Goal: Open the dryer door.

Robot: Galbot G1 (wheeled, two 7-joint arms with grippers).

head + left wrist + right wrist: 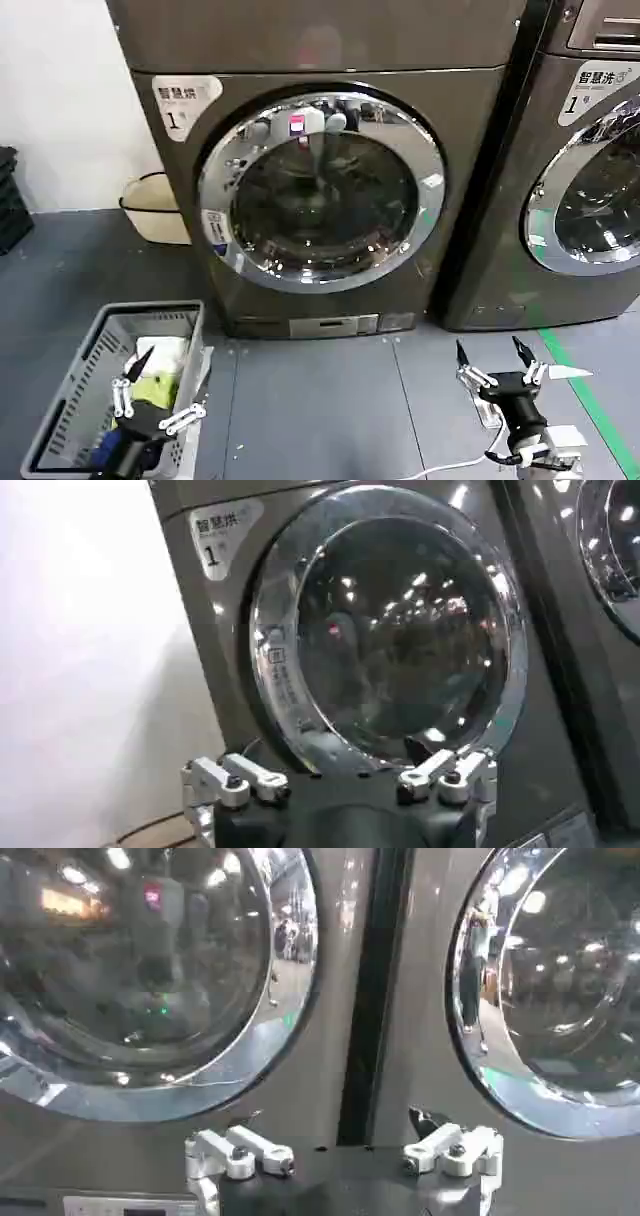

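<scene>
The dryer (330, 60) stands in the middle of the head view, dark grey, with a label marked "1". Its round chrome-rimmed glass door (322, 190) is shut flush against the front. My left gripper (170, 375) hangs low at the left, above a basket and well short of the dryer, open with nothing in it. The left wrist view looks past this open gripper (345, 770) at the door (400, 630). My right gripper (488, 345) is low at the right over the floor, open and empty. Past it (345, 1148) the right wrist view takes in the door's rim (140, 968).
A grey laundry basket (60, 420) with yellow-green and white items sits on the floor at the left. A cream tub (155, 210) stands beside the dryer. A second machine (590, 180) is at the right. Green tape (585, 395) runs along the floor.
</scene>
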